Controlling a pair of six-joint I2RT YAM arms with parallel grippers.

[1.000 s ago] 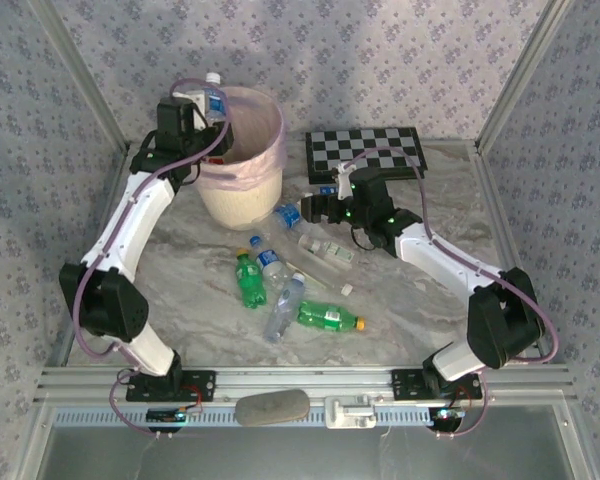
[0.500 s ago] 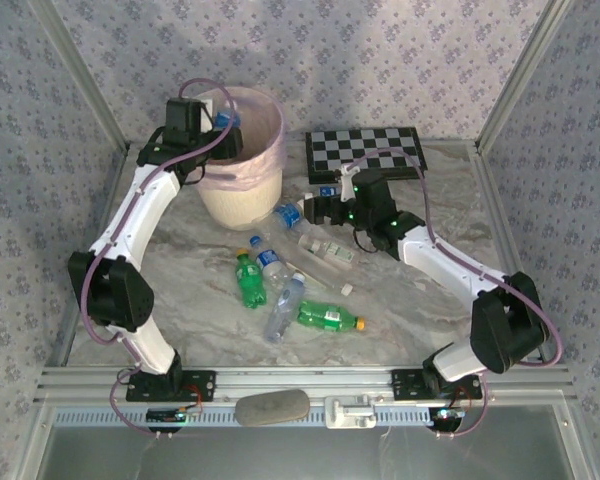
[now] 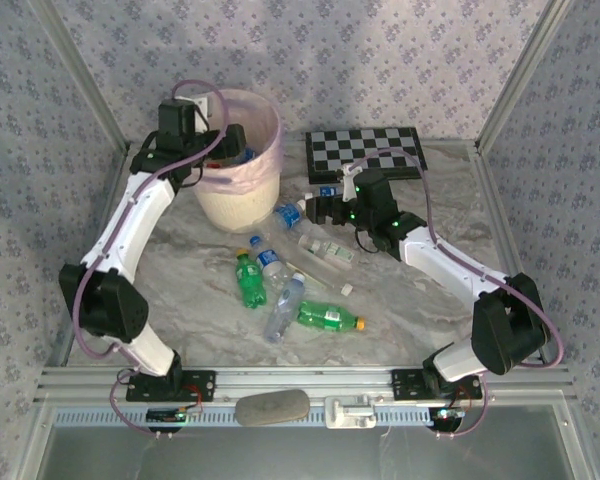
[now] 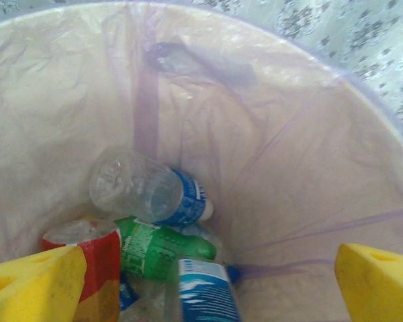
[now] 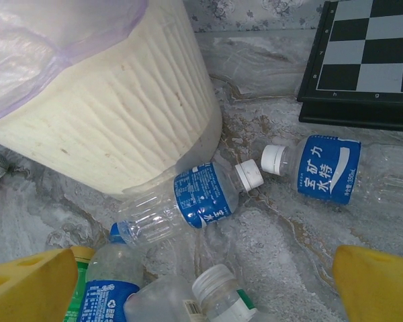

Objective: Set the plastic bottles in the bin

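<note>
The bin (image 3: 242,190) stands at the back left, cream with a pink liner. My left gripper (image 3: 225,145) hangs over its mouth, open, with nothing gripped (image 4: 208,285). Inside the bin (image 4: 289,168) lie several plastic bottles: a clear blue-labelled one (image 4: 148,191), a green one (image 4: 158,248), a red-and-orange-labelled one (image 4: 94,268) and another blue-labelled one (image 4: 205,292). My right gripper (image 3: 315,208) is open low over bottles beside the bin (image 5: 107,127). Between its fingers (image 5: 201,285) lie a blue-labelled bottle (image 5: 188,204) and a clear white-capped one (image 5: 221,298). More bottles lie mid-table, two of them green (image 3: 248,280) (image 3: 330,318).
A black-and-white chessboard (image 3: 365,152) lies flat behind the right gripper, its edge near a blue-labelled bottle (image 5: 329,168). A grey pad (image 3: 272,407) rests on the front rail. Patterned walls close in the table.
My left gripper has opened above the bin, and the blue-labelled bottle it held at the rim has dropped inside. The right arm has barely moved.
</note>
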